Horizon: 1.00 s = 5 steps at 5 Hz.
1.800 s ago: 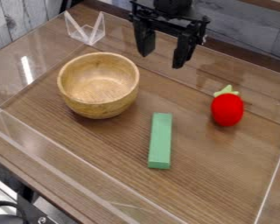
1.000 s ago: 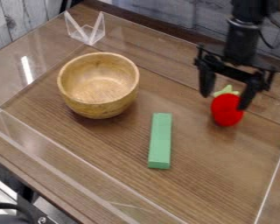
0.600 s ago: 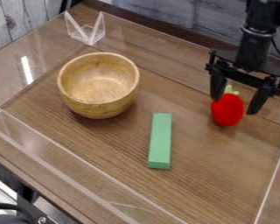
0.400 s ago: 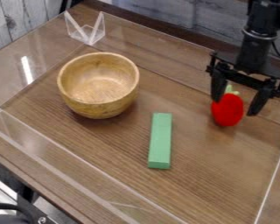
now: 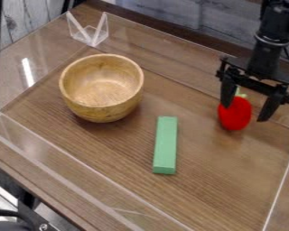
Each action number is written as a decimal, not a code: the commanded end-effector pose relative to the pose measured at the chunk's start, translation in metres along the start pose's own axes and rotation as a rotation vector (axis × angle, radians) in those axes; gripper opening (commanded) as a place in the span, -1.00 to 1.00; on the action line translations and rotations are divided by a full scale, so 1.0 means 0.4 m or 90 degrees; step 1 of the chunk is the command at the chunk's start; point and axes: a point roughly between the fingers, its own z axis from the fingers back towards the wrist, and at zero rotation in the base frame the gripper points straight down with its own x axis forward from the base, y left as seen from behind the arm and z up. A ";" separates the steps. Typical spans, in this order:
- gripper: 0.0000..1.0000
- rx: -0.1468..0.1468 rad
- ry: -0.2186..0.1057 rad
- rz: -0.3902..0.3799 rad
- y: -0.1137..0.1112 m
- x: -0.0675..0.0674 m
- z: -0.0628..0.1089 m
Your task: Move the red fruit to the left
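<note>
red fruit (image 5: pixel 235 115) top hidden behind fingers (image 5: pixel 228 91)

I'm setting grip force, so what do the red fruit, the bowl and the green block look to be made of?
Red fruit: probably felt or plush fabric; uniform bright red, matte.
Bowl: wood, pale, satin finish; grain lines visible.
Green block: likely painted wood or plastic; flat matte green, crisp edges. Hardness cannot be judged from the picture.

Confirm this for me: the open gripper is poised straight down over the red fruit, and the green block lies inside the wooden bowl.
Not quite. The camera view shows the green block lying flat on the table, to the right of and nearer than the wooden bowl, which holds nothing. The rest stands: the open gripper points straight down over the red fruit.
</note>
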 end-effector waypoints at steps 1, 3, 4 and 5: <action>1.00 -0.003 -0.048 0.001 -0.007 0.020 0.050; 1.00 0.006 -0.058 0.013 -0.008 0.018 0.052; 1.00 0.009 -0.062 0.022 -0.005 0.017 0.053; 1.00 0.011 -0.065 0.031 -0.002 0.017 0.054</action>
